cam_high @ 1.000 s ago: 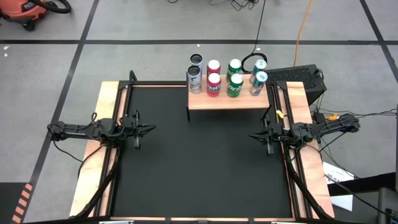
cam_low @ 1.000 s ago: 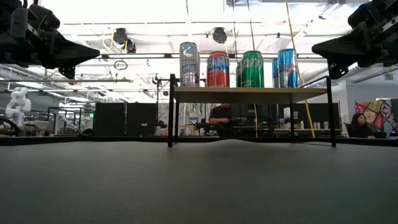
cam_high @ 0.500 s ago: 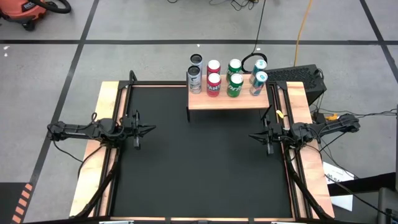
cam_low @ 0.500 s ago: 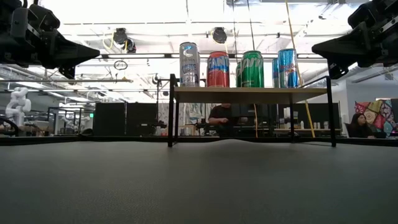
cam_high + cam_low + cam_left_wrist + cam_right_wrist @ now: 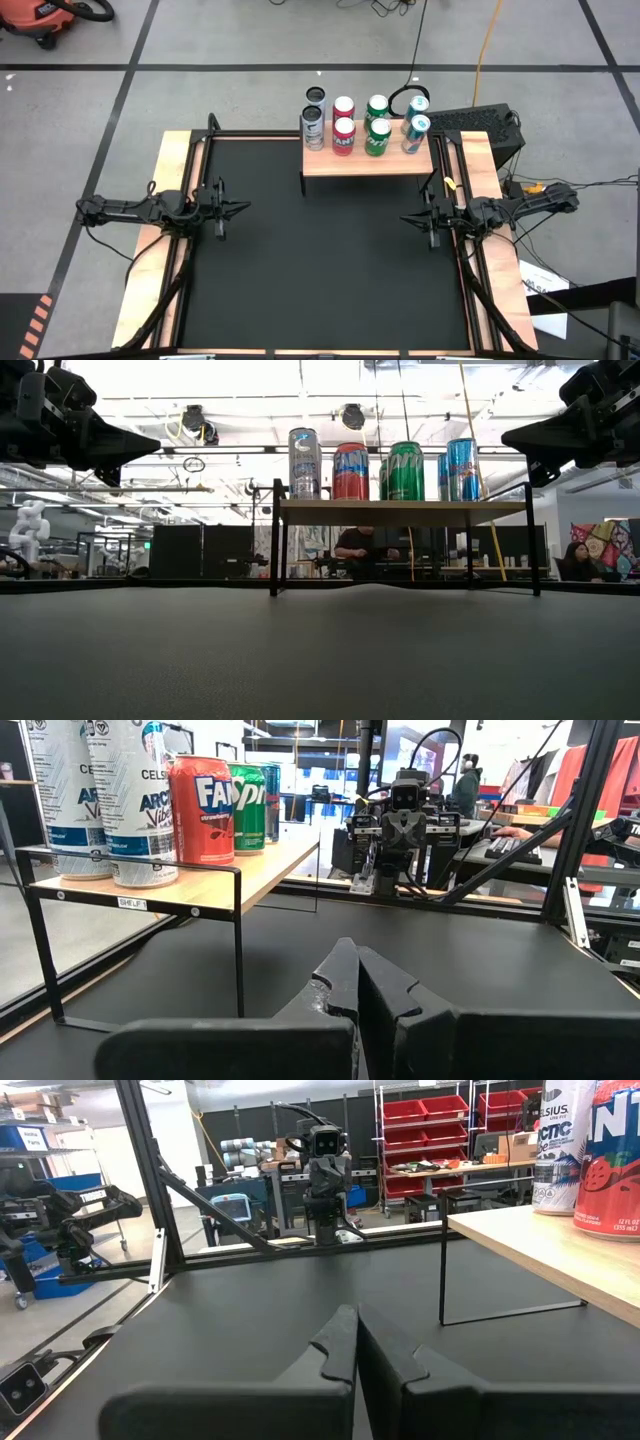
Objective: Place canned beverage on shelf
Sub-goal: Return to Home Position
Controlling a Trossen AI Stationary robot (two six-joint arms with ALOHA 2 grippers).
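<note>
A: Where does the shelf stand, and what is on it?

B: The shelf [image 5: 366, 160] is at the far edge of the counter [image 5: 320, 290], nearer to the far right corner. It carries eight upright cans in four pairs, one behind the other: Celsius cans [image 5: 313, 124], Fanta cans [image 5: 343, 133], Sprite cans [image 5: 377, 135] and blue cans [image 5: 415, 130].

A: And the arms?

B: The left end effector [image 5: 238, 208] hangs by the left edge of the counter and the right end effector [image 5: 408, 219] by the right edge. Both point inward, well apart from the shelf. Each wrist view shows its two fingers pressed together, with nothing between them.

A: What else is around?

B: Beyond the far right corner lies a bulky black box, and a yellow cable [image 5: 485, 50] runs over the floor. A red shop vacuum [image 5: 45, 18] is far off to the left.

A: Do the views differ?

B: Yes. In the low view the front cans hide most of the rear ones, and a seated person [image 5: 355, 548] shows between the shelf's legs. Only the high view shows all eight cans.
</note>
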